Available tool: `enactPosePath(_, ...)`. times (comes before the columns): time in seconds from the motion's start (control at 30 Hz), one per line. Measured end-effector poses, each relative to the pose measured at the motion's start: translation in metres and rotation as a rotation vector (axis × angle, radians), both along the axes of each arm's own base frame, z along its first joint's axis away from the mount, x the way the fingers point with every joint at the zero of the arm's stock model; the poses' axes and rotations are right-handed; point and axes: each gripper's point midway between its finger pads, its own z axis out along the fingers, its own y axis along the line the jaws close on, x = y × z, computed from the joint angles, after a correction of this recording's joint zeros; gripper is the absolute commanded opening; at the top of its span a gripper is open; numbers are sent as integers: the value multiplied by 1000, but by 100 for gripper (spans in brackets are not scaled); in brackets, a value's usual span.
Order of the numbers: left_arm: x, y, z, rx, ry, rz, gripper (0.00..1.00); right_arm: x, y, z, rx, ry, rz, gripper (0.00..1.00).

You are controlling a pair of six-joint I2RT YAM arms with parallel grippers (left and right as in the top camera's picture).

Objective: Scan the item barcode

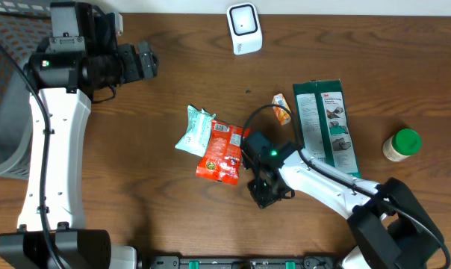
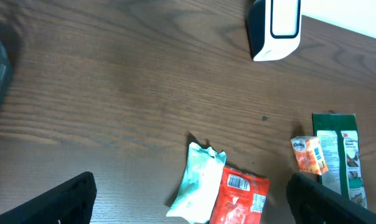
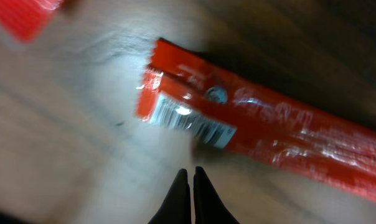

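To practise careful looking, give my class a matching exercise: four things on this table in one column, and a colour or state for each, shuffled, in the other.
Column 1:
1. scanner
2. red packet
3. jar
4. flat box

Column 2:
A. green lid
B. barcode label facing up
C. white
D. dark green, beside a small orange packet

Pairs: 1-C, 2-B, 3-A, 4-D

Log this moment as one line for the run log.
right gripper: shut, empty, tips beside red packet | barcode: facing up | left gripper: open, empty, far from items | scanner: untouched
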Motion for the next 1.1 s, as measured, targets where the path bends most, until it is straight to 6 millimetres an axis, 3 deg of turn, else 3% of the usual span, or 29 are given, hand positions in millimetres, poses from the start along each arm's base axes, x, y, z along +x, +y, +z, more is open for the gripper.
enactPosePath(0.1, 0, 0, 0, 0, 0, 0, 97, 2, -5, -7, -11, -27, 14, 1)
enactPosePath(0.37, 0, 0, 0, 0, 0, 0, 97, 69, 20, -1, 54, -341, 17, 4)
enactPosePath(0.57, 0, 0, 0, 0, 0, 0, 97, 98, 35, 11, 112, -471, 4, 10)
enactPosePath(0.67, 0, 0, 0, 0, 0, 0, 97, 91, 30, 11, 85, -435, 5, 16)
enactPosePath(0.77, 0, 0, 0, 0, 0, 0, 97, 79, 19, 27, 38, -378, 9, 37)
enactPosePath(0.8, 0, 0, 0, 0, 1, 0, 97, 76, 16, 38, 27, -367, 12, 39)
enactPosePath(0.83, 0, 0, 0, 0, -2, 0, 98, 72, 12, 53, 23, -363, 16, 37)
enactPosePath(0.93, 0, 0, 0, 0, 0, 0, 97, 64, 2, 96, 44, -394, 32, 13)
enactPosePath(0.97, 0, 0, 0, 0, 0, 0, 97, 60, -4, 105, 44, -398, 35, 13)
enactPosePath(1.03, 0, 0, 0, 0, 0, 0, 97, 53, -15, 110, 30, -391, 40, 17)
enactPosePath(1.1, 0, 0, 0, 0, 0, 0, 97, 50, -23, 98, 10, -371, 47, 18)
